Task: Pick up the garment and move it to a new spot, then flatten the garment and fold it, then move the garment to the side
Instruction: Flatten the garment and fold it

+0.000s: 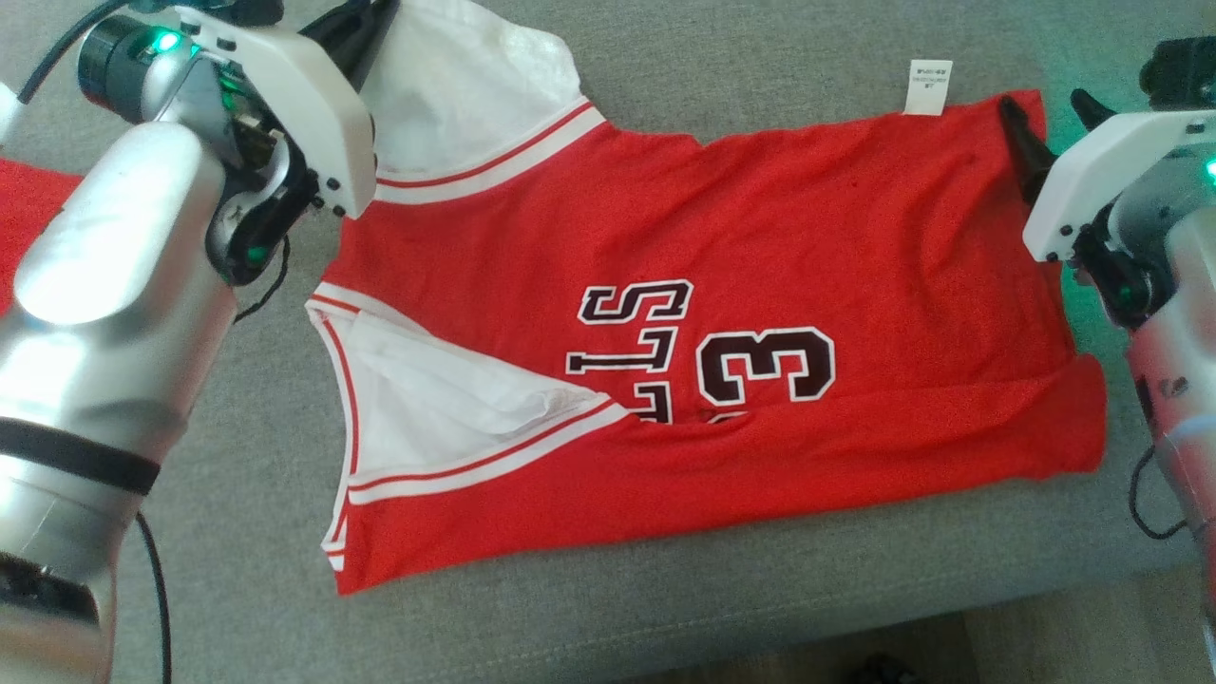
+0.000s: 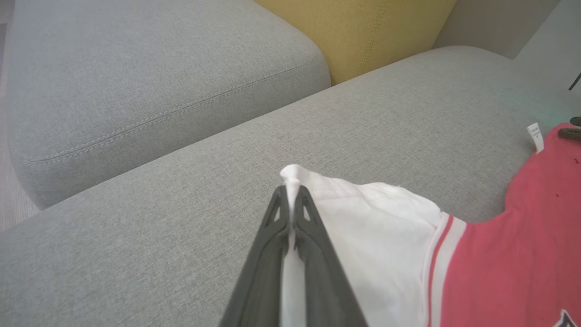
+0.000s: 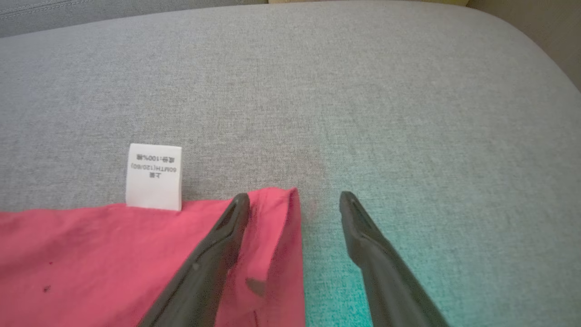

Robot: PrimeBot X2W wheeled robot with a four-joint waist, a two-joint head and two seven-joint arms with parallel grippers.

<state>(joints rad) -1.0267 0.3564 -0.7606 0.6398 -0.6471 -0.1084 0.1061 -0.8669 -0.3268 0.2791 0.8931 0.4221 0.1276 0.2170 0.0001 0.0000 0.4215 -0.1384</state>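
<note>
I see the basketball jersey (image 1: 760,285) lying spread on the grey sofa seat (image 1: 665,589), its neck side toward my left arm and its hem toward my right arm. It is red, with short white sleeves, white bands and thin red stripes along the sleeve seams, and one sleeve lies folded over the body. On the chest are black letters with white outline: I can read "LLS" lying sideways and a big "3"; the rest goes under a fold. A white care label (image 3: 154,177) sticks out from the far edge, with "60MTH(120/60)" and "100%" printed on it.

The left tool (image 2: 290,193) is closed and pinches a white sleeve of the jersey. The right tool (image 3: 295,200) stands open at the hem corner, one finger above the red fabric, the other above the seat. A yellow cushion (image 2: 372,32) is behind.
</note>
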